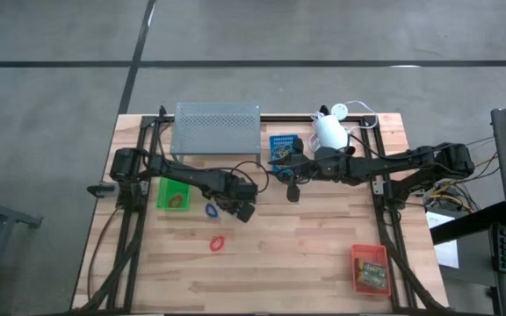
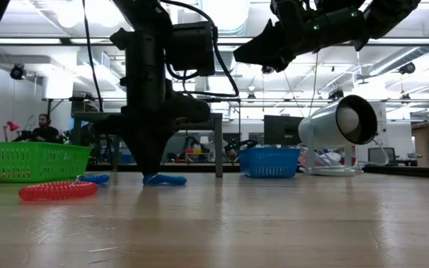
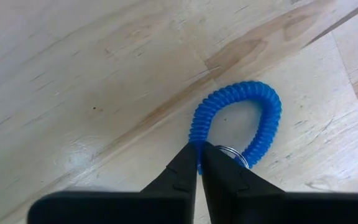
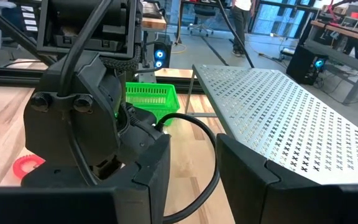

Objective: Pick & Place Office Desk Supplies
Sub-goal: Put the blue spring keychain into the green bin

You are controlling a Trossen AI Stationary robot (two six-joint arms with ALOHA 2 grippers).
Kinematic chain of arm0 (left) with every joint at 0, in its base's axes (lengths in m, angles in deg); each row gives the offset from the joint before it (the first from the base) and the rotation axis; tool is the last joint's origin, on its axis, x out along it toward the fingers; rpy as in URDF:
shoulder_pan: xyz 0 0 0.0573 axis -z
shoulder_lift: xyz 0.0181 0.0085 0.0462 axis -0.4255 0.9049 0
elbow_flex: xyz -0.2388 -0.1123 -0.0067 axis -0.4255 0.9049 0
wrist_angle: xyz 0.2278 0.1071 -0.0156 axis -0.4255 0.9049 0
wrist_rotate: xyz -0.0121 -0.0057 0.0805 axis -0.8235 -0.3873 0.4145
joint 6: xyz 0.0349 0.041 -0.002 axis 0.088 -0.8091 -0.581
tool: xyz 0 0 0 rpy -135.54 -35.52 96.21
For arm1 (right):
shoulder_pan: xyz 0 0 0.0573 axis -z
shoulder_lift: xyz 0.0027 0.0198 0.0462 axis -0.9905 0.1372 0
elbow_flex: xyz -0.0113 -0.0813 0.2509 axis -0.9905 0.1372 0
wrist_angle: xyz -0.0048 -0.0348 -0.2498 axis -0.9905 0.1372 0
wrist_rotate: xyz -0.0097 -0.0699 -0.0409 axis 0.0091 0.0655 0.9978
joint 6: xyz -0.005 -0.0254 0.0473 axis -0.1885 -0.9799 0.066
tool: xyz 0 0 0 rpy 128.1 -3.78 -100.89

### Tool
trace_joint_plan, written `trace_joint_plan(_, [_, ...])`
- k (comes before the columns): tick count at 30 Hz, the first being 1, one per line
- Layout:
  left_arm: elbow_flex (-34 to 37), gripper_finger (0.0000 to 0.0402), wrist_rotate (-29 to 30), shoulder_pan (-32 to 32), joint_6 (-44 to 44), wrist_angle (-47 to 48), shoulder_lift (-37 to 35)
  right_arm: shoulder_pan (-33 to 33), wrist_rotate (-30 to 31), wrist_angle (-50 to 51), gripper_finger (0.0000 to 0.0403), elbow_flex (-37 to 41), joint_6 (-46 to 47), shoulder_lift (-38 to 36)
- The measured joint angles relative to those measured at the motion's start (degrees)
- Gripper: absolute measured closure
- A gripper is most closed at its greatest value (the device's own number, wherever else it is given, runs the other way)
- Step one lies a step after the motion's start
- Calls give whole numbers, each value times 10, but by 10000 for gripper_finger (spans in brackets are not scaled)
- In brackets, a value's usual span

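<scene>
A blue coiled loop (image 3: 263, 118) lies on the wooden table right of the green tray (image 1: 172, 193). It also shows in the high view (image 1: 210, 211) and the low view (image 2: 164, 179). My left gripper (image 3: 198, 167) points down with its tips shut on the loop. A red coiled loop (image 1: 217, 242) lies nearer the front edge. My right gripper (image 4: 194, 174) hangs open above the table's middle (image 1: 292, 189), touching nothing. A blue tray (image 1: 282, 147) stands at the back. A red-orange tray (image 1: 369, 268) with small boxes sits front right. My left gripper pinches the blue loop's coiled strand (image 3: 197, 144) between its two fingertips, beside the small metal ring (image 3: 234, 151). The fingers come from above, pointing down. The loop lies flat on the table, its rounded far end (image 3: 267, 99) spread away from the fingers.
The grey perforated shelf (image 1: 216, 129) stands at the back left and the white lamp (image 1: 330, 130) at the back right. Black frame rails (image 1: 385, 219) run along both sides. Bare wood (image 1: 288, 254) lies between the red loop and the red-orange tray.
</scene>
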Motion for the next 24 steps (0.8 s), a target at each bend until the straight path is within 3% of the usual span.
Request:
trace_joint_plan(12, [0,307,-14,0,2,-9,1,0,0,0,275,0,0,0])
trace_joint_plan(24, [0,302,-22,0,16,-9,1,0,0,0,275,0,0,0])
